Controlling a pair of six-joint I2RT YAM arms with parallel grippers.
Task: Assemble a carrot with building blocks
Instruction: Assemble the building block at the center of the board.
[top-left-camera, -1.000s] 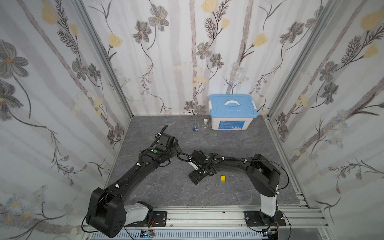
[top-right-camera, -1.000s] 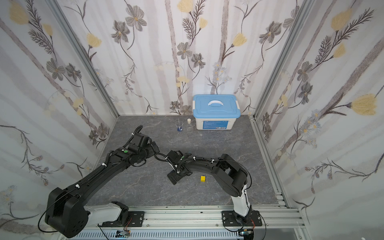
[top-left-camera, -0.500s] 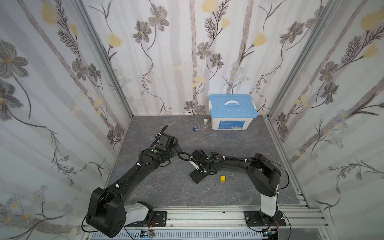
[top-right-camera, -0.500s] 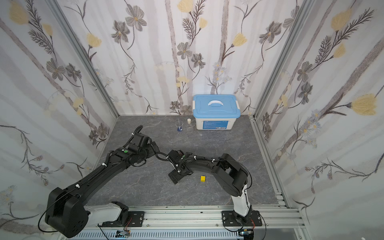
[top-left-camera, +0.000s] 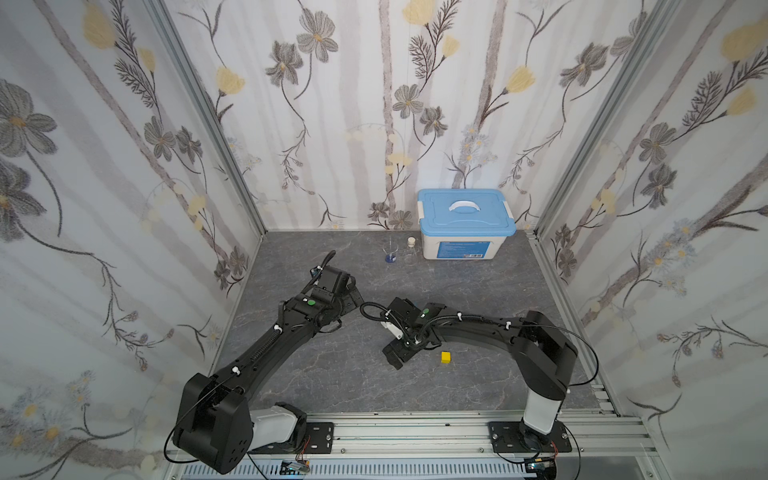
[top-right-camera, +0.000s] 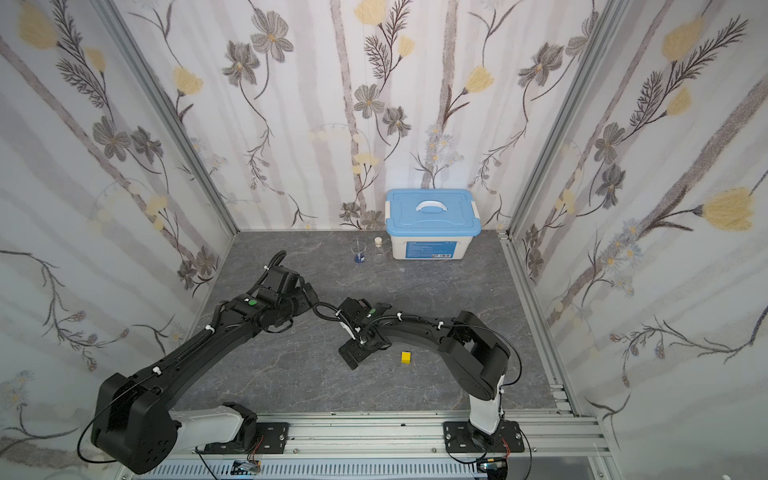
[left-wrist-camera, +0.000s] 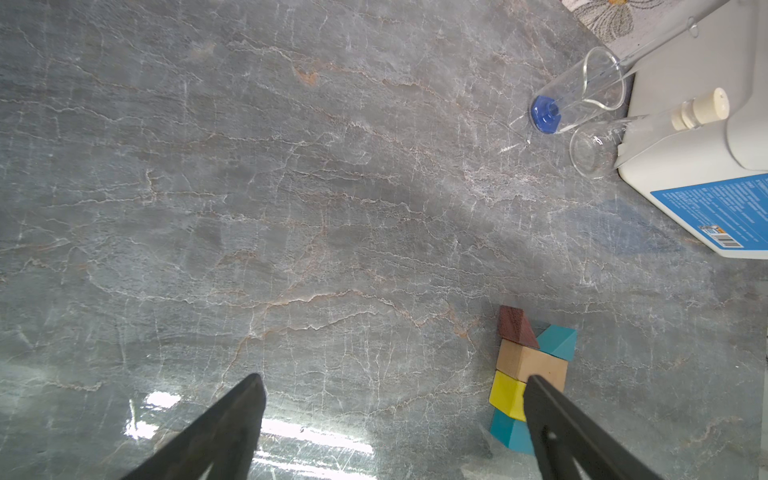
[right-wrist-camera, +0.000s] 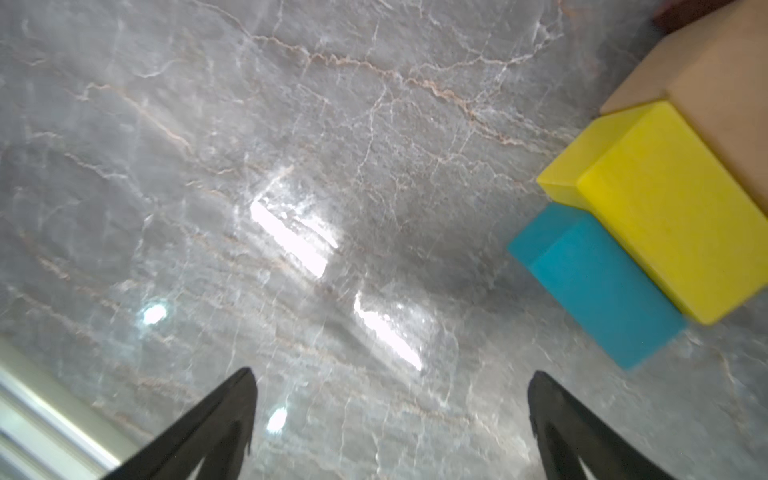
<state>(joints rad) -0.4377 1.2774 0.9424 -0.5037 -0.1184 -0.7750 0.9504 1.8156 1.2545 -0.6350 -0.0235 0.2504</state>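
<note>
In both top views the small yellow cube sits on the tabletop, well in front of the blue-lidded box.

Left wrist view: the left jaws stand apart, empty. The carrot lies well short of the box, with its maroon triangle and teal triangle at the end nearest it.

Right wrist view: the right jaws gape empty, and the teal bar touches the yellow bar.

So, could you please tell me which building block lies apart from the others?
The small yellow cube: it sits alone on the grey marbled table, while the other five blocks lie packed together.
</note>
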